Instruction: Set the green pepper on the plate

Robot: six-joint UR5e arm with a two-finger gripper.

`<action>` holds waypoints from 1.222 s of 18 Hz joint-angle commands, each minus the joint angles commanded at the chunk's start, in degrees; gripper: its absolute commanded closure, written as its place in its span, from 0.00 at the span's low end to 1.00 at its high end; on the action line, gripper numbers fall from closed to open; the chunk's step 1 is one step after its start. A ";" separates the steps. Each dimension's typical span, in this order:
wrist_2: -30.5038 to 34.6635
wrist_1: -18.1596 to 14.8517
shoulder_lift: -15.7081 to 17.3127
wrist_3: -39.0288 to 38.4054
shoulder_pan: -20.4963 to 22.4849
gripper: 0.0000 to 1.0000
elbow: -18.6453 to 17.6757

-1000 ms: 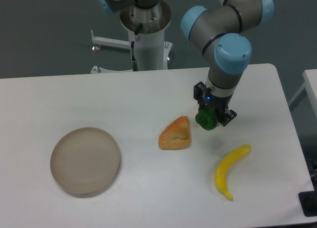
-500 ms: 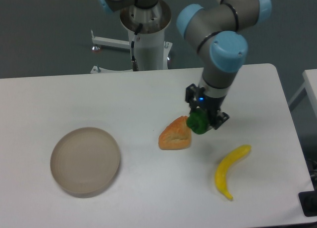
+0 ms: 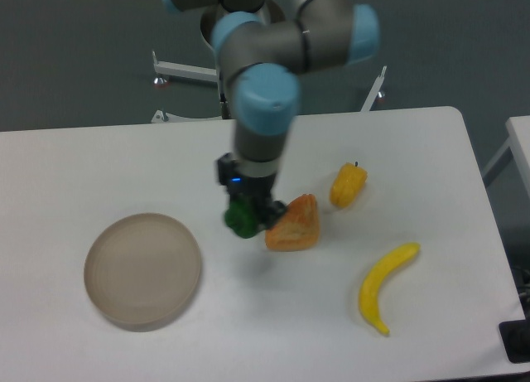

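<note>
The green pepper (image 3: 241, 220) is dark green and glossy, held in my gripper (image 3: 245, 215), which is shut on it and carries it above the table. It hangs just left of the orange bread piece and to the right of the plate. The plate (image 3: 142, 270) is round, beige-grey and shallow, at the front left of the table, with nothing on it. The gripper's fingers are mostly hidden by the wrist and the pepper.
An orange croissant-like bread piece (image 3: 296, 225) lies right beside the gripper. A yellow-orange pepper (image 3: 348, 185) stands to the right of it. A yellow banana (image 3: 384, 284) lies at the front right. The arm's base column (image 3: 245, 67) stands at the back.
The arm has swung left with the green pepper, from right of the bread piece to its left. The yellow-orange pepper, hidden by the arm before, now shows.
</note>
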 joint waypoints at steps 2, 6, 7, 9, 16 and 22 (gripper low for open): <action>-1.05 1.66 -1.49 -2.81 -2.81 0.85 0.00; -1.67 5.98 -5.62 -7.30 -7.91 0.84 -0.09; -1.67 5.98 -6.15 -7.31 -8.36 0.84 -0.09; -1.76 5.98 -7.30 -7.31 -9.06 0.79 -0.17; -1.58 10.64 -8.36 -7.83 -9.86 0.00 -0.09; -1.14 10.64 -6.34 -7.92 -9.68 0.00 0.26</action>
